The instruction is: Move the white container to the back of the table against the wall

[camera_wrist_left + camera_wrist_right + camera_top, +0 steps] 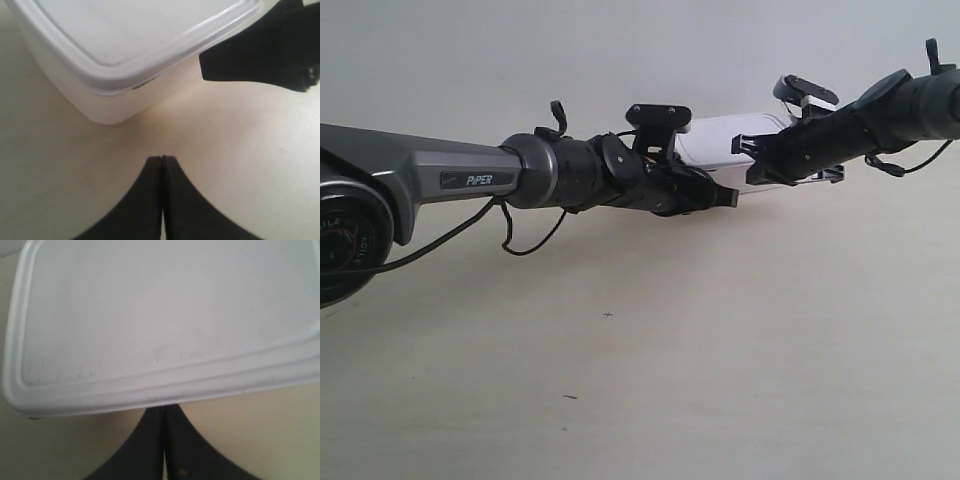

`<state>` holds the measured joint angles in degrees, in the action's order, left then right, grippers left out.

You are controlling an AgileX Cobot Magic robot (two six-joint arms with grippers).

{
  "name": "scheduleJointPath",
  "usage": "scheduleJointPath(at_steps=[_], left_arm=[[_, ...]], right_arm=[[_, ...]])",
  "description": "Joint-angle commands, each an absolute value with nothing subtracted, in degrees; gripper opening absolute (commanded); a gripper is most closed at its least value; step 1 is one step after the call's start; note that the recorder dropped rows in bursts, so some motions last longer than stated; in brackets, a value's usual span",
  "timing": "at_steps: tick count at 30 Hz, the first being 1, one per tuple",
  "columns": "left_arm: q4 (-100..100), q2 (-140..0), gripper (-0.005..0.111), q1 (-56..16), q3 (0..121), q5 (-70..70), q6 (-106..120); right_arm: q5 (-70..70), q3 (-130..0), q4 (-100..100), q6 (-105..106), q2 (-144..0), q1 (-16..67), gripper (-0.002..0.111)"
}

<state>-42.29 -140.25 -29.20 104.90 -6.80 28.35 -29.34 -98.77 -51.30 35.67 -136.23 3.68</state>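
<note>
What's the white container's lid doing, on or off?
On. The rimmed lid sits flat over the white container, overhanging its wall.

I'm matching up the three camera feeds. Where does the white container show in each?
Exterior view: the white container sits right of centre, high in the picture, partly hidden behind both arms' ends.
Left wrist view: one rounded corner shows beyond the shut left tool, with a gap between them.
Right wrist view: its lid fills most of the frame, with the rim at the shut right tool.
Shared landmark: the cream table.

L gripper (161,159) & R gripper (164,412) both w/ fingers pressed together.
</note>
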Motion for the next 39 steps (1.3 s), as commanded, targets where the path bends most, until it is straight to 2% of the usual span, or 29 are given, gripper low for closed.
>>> scheduleJointPath(at_steps=[1,24,39], left_arm=[[-42.1,-140.4,0.0,-29.1,105.2,-6.7,28.8],[-42.1,-140.4,0.0,-26.3,105.2,-8.4,28.8],[-42.1,-140.4,0.0,-26.3,105.2,-8.1,28.8]], right_arm=[[-29.0,-101.1,-51.3,36.0,-137.3,5.0,0.0],[-27.2,-111.6,-50.3,31.5,-143.9,7.7,0.0],[-25.9,-113.7,-46.8,31.4,-144.3,7.7,0.0]])
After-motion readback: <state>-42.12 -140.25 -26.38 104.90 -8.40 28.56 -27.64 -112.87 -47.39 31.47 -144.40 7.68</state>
